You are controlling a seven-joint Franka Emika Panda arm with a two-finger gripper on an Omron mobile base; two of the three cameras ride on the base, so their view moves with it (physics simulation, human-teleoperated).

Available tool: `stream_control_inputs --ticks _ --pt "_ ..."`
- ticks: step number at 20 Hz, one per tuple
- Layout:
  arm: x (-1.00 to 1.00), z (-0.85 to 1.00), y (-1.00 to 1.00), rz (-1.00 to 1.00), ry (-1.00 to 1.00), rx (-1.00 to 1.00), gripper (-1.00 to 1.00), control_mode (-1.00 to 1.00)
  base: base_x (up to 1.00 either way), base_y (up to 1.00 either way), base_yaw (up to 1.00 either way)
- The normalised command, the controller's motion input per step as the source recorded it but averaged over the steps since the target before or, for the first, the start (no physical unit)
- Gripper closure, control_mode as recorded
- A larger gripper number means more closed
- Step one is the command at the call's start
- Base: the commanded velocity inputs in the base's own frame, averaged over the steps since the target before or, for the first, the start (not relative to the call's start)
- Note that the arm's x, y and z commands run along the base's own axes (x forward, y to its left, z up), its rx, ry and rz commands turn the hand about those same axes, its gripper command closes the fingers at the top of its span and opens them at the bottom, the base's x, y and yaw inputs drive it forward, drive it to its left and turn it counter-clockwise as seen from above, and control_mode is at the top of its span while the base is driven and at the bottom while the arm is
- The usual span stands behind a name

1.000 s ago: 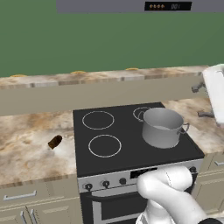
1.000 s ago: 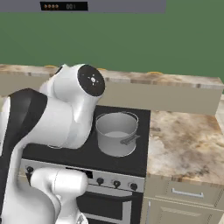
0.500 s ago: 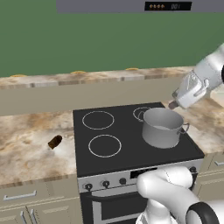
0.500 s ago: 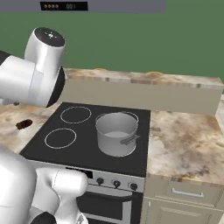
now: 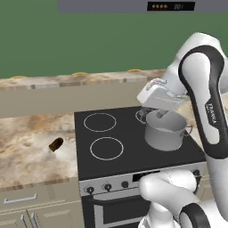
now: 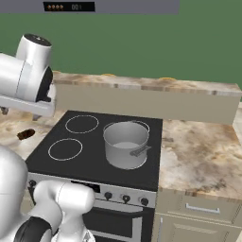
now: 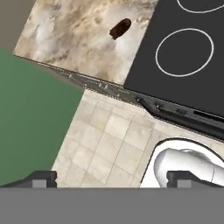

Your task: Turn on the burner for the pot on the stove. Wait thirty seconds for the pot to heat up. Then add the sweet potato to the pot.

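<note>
The grey steel pot [image 5: 165, 132] [image 6: 125, 143] stands on the right front ring of the stove [image 5: 111, 158] [image 6: 85, 156], whose black glass top shows no glow. On the marble counter to the stove's left lies the small brown sweet potato [image 5: 55, 144] [image 6: 25, 134] [image 7: 120, 28]. My gripper [image 5: 144, 95] [image 6: 4, 111] [image 7: 111, 178] hangs high over the floor in front of the stove, left of the pot, touching nothing. Its two fingertips stand wide apart in the hand view, open and holding nothing, and it looks down at the counter, the stove's front edge and the floor.
Black knobs [image 5: 107, 187] [image 6: 125, 198] line the stove's steel front. Marble counter [image 5: 26, 151] [image 6: 203, 156] runs on both sides, with a raised ledge [image 5: 67, 82] behind it. A range hood [image 5: 147, 5] hangs overhead. Tiled floor [image 7: 113, 140] lies in front.
The arm has swung from the right edge leftward, bringing the hand over the floor in front of the stove. Pot and sweet potato have not moved.
</note>
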Motion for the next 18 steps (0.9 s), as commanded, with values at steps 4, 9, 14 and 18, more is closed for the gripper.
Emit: stream_control_inputs --ticks 4,9,14,18 --pt "0.0 -0.31 0.66 -0.54 0.2 0.0 -1.0 -1.0 0.0 0.0 0.0" --pt "0.03 -0.1 0.75 -0.5 0.04 -0.05 -1.0 -1.0 0.0 0.0 0.0" --pt "0.34 -0.02 0.48 -0.37 0.12 -0.18 -1.0 -1.0 0.0 0.0 0.0" --pt "0.42 -0.14 0.41 -0.28 0.12 -0.18 -1.0 -1.0 0.0 0.0 0.0"
